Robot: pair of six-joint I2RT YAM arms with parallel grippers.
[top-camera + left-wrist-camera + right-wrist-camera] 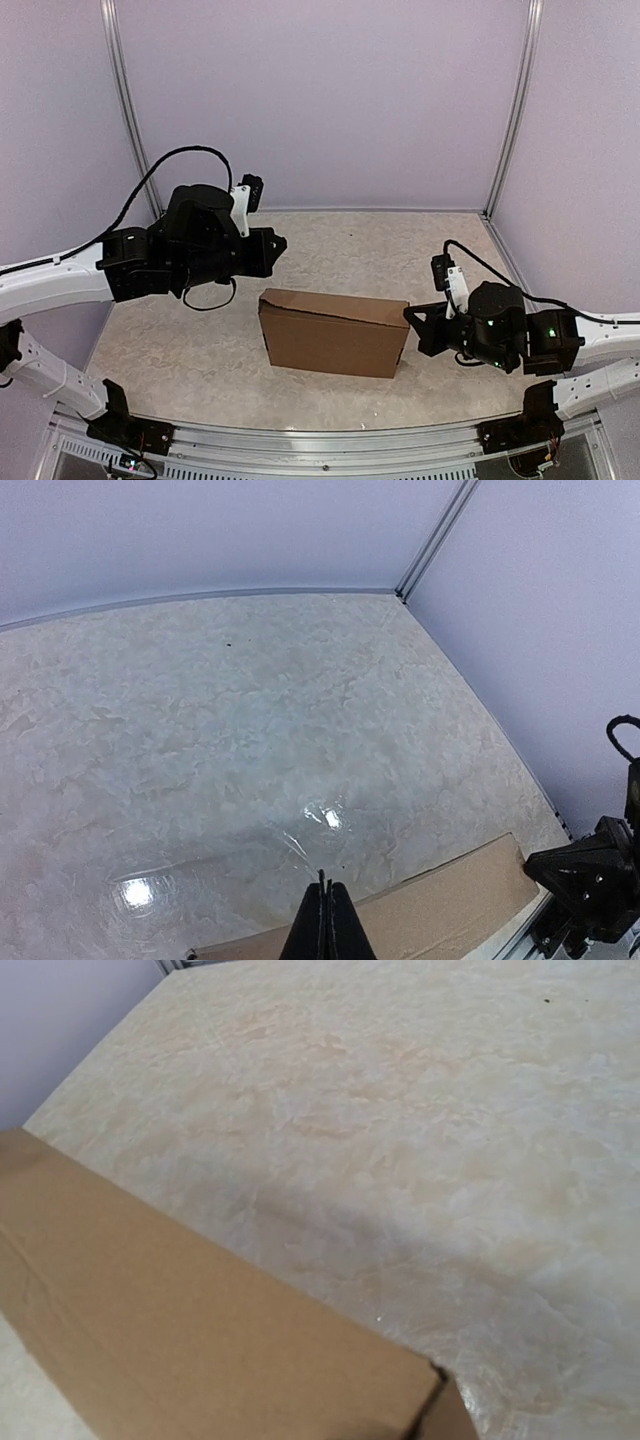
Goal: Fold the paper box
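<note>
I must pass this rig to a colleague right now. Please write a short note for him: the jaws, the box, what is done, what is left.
The box lies nearly closed in the middle of the table.
The left gripper: jaws shut, empty, raised behind the box's left end.
The right gripper: jaws shut, empty, close beside the box's right end; contact unclear.
Done: most of the folding, as it seems.
Left: press the lid fully shut; a gap is visible here.

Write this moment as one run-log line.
paper box: nearly closed, on table | left gripper: shut, empty, near left end | right gripper: shut, empty, by right end
</note>
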